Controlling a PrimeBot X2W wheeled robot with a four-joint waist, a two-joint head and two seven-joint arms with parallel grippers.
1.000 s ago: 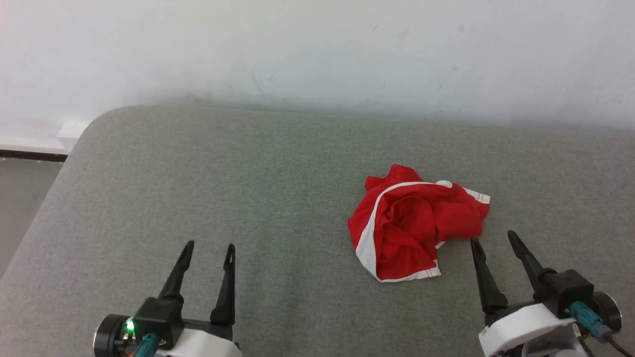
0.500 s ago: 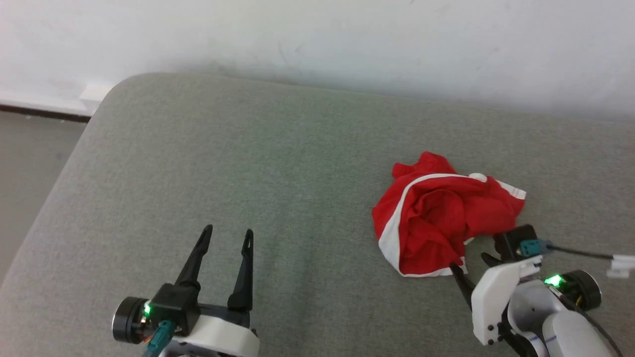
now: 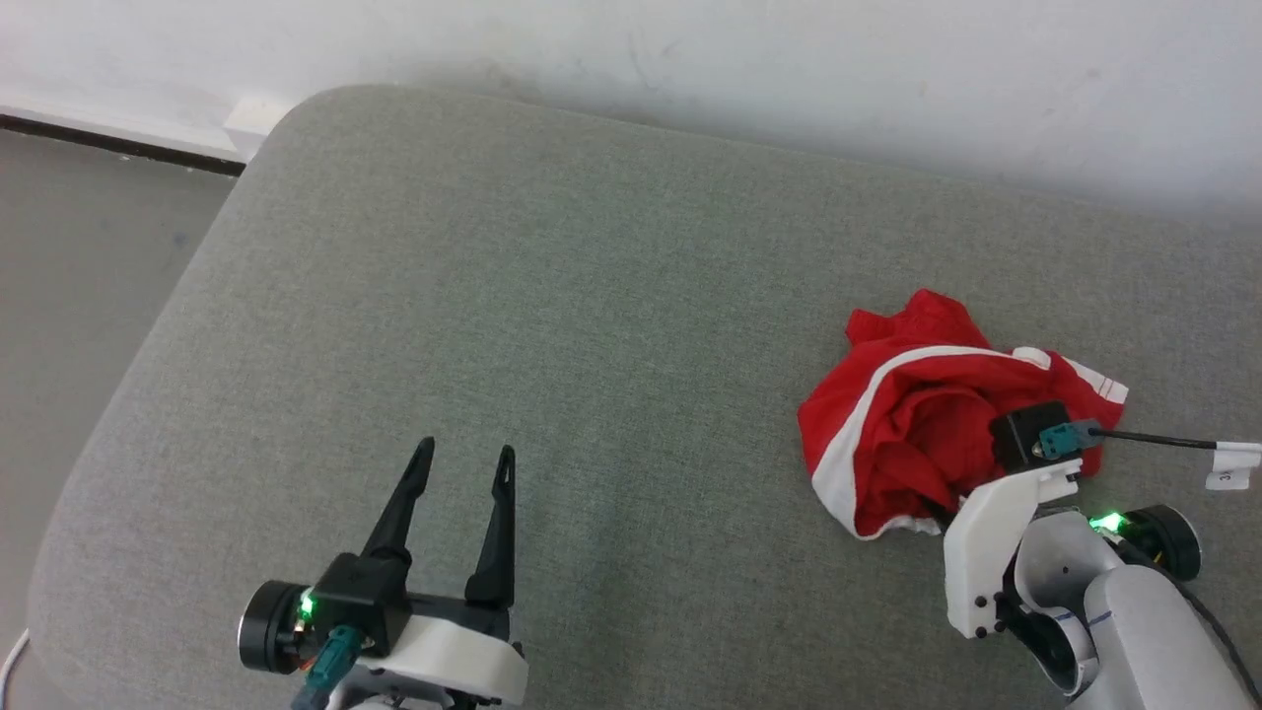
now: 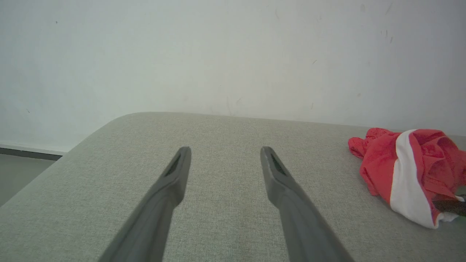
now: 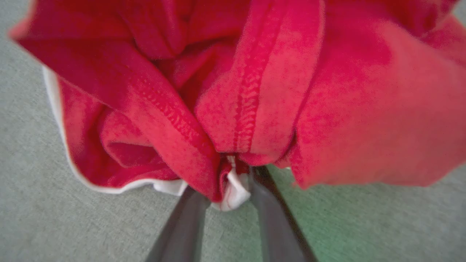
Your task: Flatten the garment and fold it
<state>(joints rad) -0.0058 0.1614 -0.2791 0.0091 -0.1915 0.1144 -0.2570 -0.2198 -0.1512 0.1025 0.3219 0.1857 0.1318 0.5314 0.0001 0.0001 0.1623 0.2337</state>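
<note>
One grey-green surface [image 3: 592, 296], seemingly upholstered, bears the crumpled garment [image 3: 907, 434]; white wall [image 3: 789, 59] behind.

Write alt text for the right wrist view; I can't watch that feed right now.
Crumpled red shorts with white hem trim lie close up, their folds converging on a wad of red and white fabric lodged between the right gripper's two dark fingers at bottom centre. Grey-green upholstery lies underneath; a firm pinch cannot be confirmed.

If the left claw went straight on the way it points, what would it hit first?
Nothing close: the left claw points over bare cushion, likely reaching the wall first; garment sits off right.
</note>
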